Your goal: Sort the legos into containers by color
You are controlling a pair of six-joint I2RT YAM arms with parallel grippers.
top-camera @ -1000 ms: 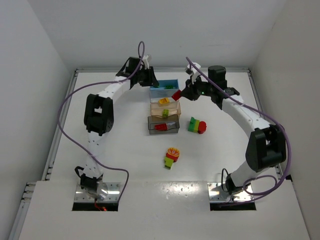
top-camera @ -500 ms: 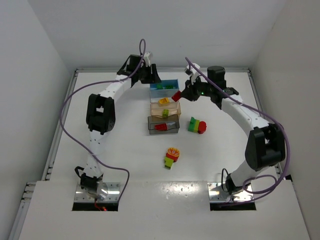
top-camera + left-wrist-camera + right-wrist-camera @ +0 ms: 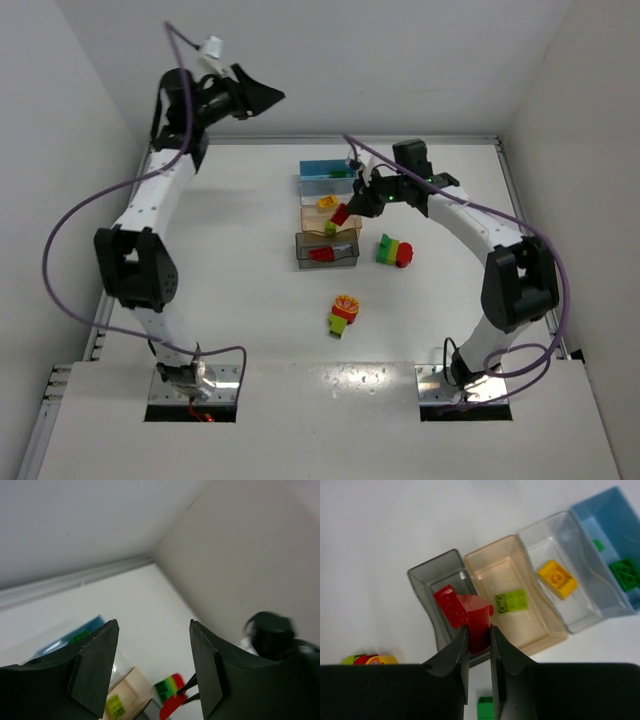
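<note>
Four small translucent plastic bins stand in a touching row on the white table (image 3: pixel 240 260), running from 12 to 6 o'clock in the top view.

- **Blue rectangular bin** (image 3: pixel 600 510), at the 12 o'clock end, holds two green bricks (image 3: pixel 624 573).
- **Clear colourless bin** (image 3: pixel 580 610) holds one yellow brick (image 3: pixel 557 579).
- **Pale orange-tan bin** (image 3: pixel 532 625) holds one lime-green brick (image 3: pixel 511 600).
- **Smoky grey bin** (image 3: pixel 427 572), at the 6 o'clock end, holds one flat red brick (image 3: pixel 449 605).

The right gripper (image 3: pixel 479 630) is clenched on a chunky red lego piece (image 3: pixel 477 617), which hangs over the edge where the grey and tan bins meet.

A green-yellow-red lego clump (image 3: pixel 392 250) lies at 3 o'clock of the grey bin. A red-yellow-green clump (image 3: pixel 344 312) lies at its 6 o'clock, well apart.

The left gripper (image 3: pixel 154 630) is raised at 10 o'clock of the row, its fingers spread and holding nothing.
</note>
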